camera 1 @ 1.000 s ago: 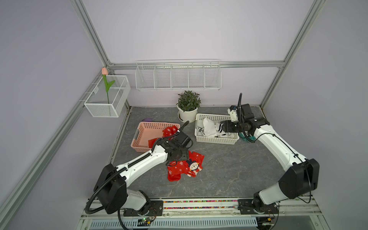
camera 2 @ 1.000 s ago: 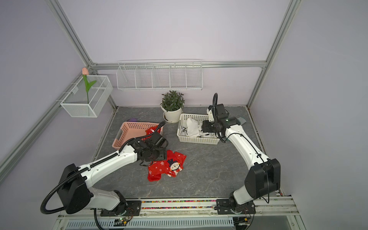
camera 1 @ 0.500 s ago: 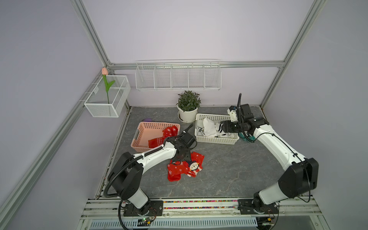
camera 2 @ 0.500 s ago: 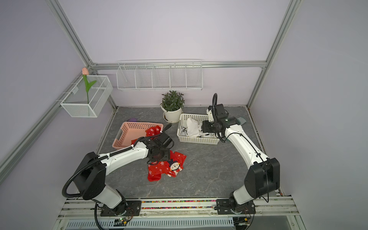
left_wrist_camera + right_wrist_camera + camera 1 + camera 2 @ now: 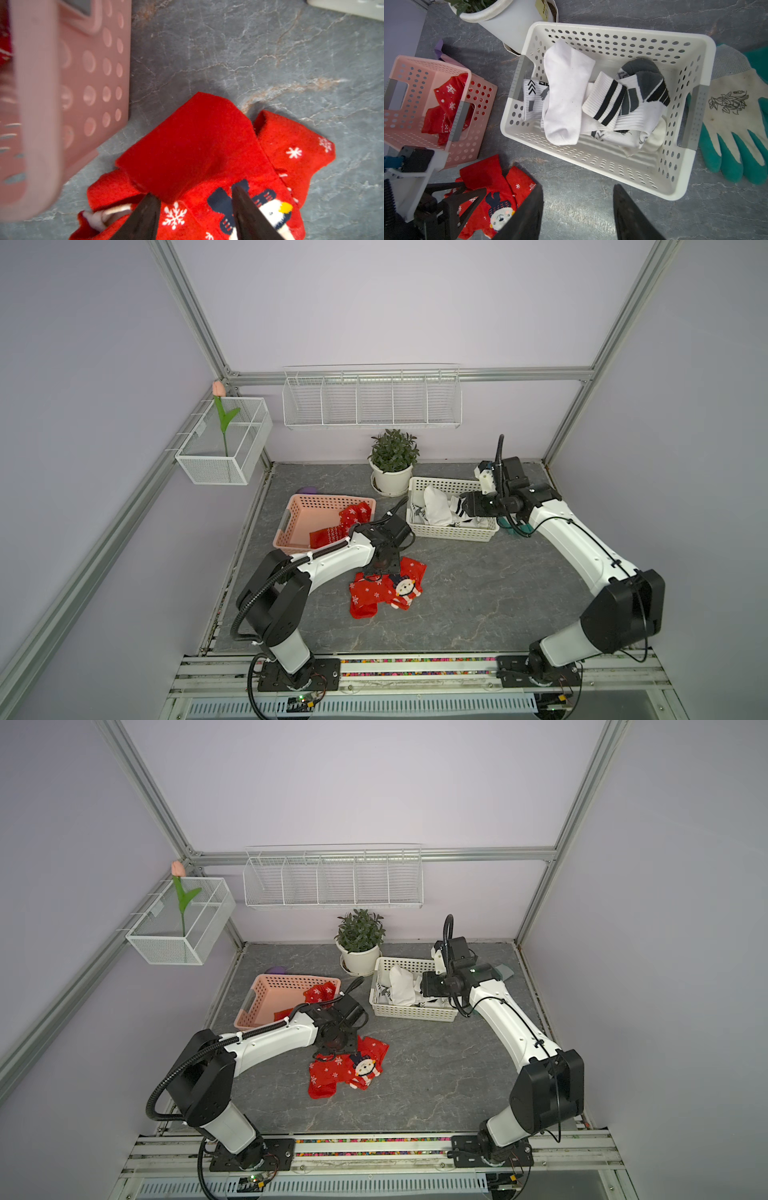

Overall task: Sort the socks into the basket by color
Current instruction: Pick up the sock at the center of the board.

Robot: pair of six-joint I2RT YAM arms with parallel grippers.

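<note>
Red socks (image 5: 374,593) lie beneath the down-pointing left claw (image 5: 193,190), jaws apart; right claw (image 5: 578,187) hovers released.

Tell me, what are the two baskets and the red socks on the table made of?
Pink basket and white basket: apparently rigid moulded plastic, smooth with a slight sheen, punched with rows of oval holes. Red socks: soft fuzzy knit fabric, matte, folding and creasing limply; exact fibre unclear.

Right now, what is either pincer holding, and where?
Right pincer: nothing, open over the white perforated plastic basket. Left pincer straddles a fold of the red snowflake fabric sock; a grip cannot be told.
</note>
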